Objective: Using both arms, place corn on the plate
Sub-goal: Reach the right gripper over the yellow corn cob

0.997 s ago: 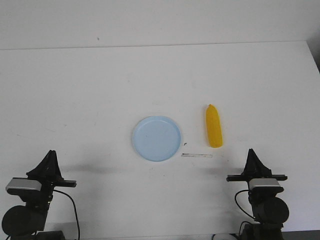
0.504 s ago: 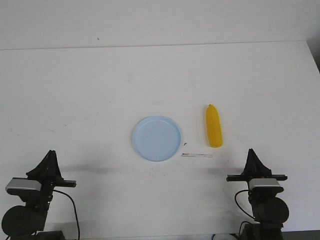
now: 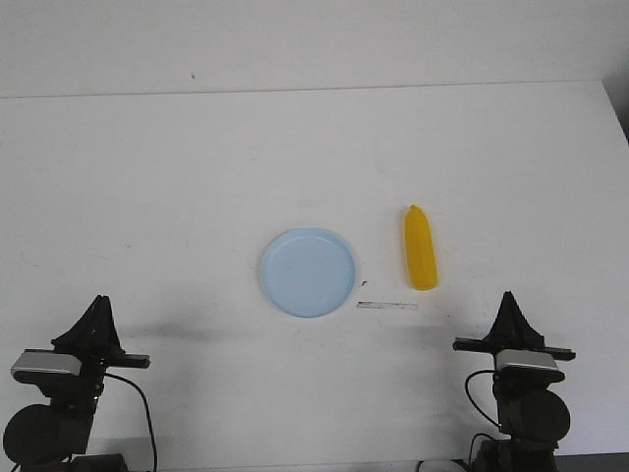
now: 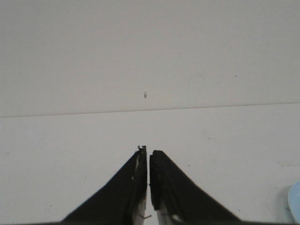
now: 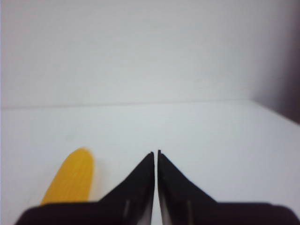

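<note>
The yellow corn lies on the white table, just right of the pale-blue plate, its tapered end pointing away from me. It also shows in the right wrist view, beside the fingers. A sliver of the plate's rim shows in the left wrist view. My left gripper is shut and empty near the table's front left; its tips show in the left wrist view. My right gripper is shut and empty at the front right, short of the corn; its tips show in the right wrist view.
A thin clear strip lies on the table between the plate and the corn, toward the front. The table's far edge meets a white wall. A dark edge shows at the far right.
My right gripper has shifted slightly right. The left arm, corn and plate have not moved.
</note>
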Tool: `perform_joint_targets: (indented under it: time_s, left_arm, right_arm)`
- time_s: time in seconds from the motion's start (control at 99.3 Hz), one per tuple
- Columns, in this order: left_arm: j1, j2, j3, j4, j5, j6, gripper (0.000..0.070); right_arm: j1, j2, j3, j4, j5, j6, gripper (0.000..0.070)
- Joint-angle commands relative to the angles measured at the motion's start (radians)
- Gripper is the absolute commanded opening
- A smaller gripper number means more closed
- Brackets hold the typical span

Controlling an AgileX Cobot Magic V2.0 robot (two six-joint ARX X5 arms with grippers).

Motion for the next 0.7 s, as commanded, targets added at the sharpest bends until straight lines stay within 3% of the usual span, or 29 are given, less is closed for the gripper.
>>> perform_joint_targets:
  time_s: [0.0, 0.181, 0.473, 0.685]
  left_arm:
    - [0.003, -0.002, 0.006, 0.01, -0.005, 0.006, 0.0002]
    - [0.003, -0.002, 0.006, 0.01, -0.005, 0.006, 0.0002]
    - [0.003, -0.002, 0.006, 0.01, -0.005, 0.006, 0.0002]
    - [0.003, -0.002, 0.006, 0.01, -0.005, 0.006, 0.0002]
  right_arm:
    - [0.005, 0.024, 0.037, 0.011, -0.014, -0.008, 0.0008]
    - [0.027, 0.198, 0.138, -0.011, -0.114, -0.008, 0.0007]
    - [0.073, 0.591, 0.348, -0.068, -0.126, -0.007, 0.0007]
    - [0.116, 0.904, 0.6, -0.222, -0.124, 0.021, 0.0006]
